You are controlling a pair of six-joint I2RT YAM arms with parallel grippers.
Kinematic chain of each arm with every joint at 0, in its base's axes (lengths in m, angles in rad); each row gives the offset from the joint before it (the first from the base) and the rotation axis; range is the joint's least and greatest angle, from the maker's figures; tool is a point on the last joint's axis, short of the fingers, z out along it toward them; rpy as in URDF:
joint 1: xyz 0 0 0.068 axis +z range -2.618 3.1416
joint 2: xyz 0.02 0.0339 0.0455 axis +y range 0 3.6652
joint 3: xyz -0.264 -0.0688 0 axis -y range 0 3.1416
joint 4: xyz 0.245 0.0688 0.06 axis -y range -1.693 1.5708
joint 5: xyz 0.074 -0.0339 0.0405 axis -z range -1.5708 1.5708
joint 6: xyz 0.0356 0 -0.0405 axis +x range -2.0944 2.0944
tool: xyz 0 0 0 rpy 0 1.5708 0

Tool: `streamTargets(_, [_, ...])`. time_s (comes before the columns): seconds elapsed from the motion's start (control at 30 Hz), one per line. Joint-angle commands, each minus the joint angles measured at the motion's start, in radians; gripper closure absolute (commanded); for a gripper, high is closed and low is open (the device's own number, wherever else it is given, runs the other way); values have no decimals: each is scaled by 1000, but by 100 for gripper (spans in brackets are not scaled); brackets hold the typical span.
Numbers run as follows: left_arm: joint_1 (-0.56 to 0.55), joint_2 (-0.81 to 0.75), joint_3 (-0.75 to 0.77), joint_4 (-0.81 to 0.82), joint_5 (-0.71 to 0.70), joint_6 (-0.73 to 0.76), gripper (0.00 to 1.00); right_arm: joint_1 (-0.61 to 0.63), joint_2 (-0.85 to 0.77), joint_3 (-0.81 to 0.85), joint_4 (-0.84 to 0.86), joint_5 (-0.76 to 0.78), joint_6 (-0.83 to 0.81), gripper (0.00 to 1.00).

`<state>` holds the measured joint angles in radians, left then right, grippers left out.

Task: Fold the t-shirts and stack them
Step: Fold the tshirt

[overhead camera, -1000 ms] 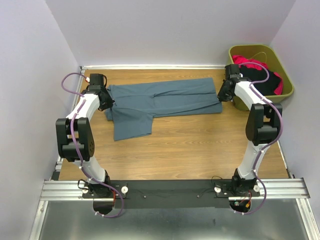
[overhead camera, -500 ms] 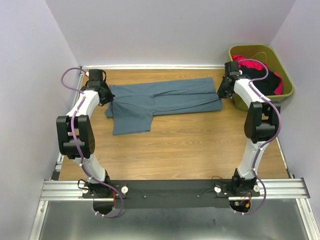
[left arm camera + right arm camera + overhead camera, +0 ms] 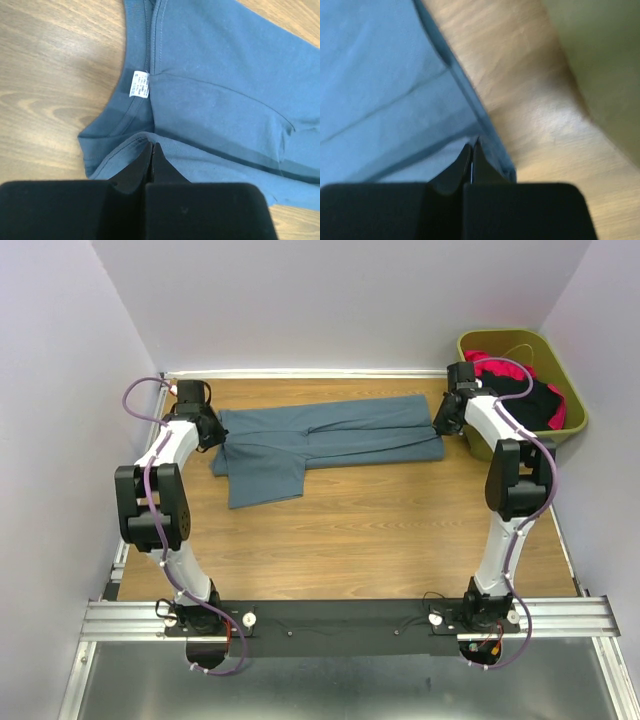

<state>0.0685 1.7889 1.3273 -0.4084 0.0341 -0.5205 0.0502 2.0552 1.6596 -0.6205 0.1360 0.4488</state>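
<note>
Evidently, I found both arms extended, left gripper (image 3: 151, 146) and right gripper (image 3: 472, 144) pinching ends of the slate-blue t-shirt (image 3: 330, 440); tabletop (image 3: 400, 540) open nearside.

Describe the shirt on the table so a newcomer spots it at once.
On the wooden table, across its far half, lies a slate-blue t-shirt laid flat, one sleeve pointing toward the near edge. Unlike the red-pink shirt and black shirt heaped in the olive bin, it shows a small white neck label.
</note>
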Motion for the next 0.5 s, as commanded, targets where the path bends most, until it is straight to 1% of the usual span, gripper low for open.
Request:
streamTargets(0.0, [11,38,-11,55,0,8,100,-9,40,28,31,17,-9,99])
streamTargets(0.23, [11,55,-40,102,-5,-6,100,-9,52,26,67,8,-12,99])
streamTargets(0.47, [10,9,-46,115,-26,-12,100,-10,34,35,84,-1,-15,99])
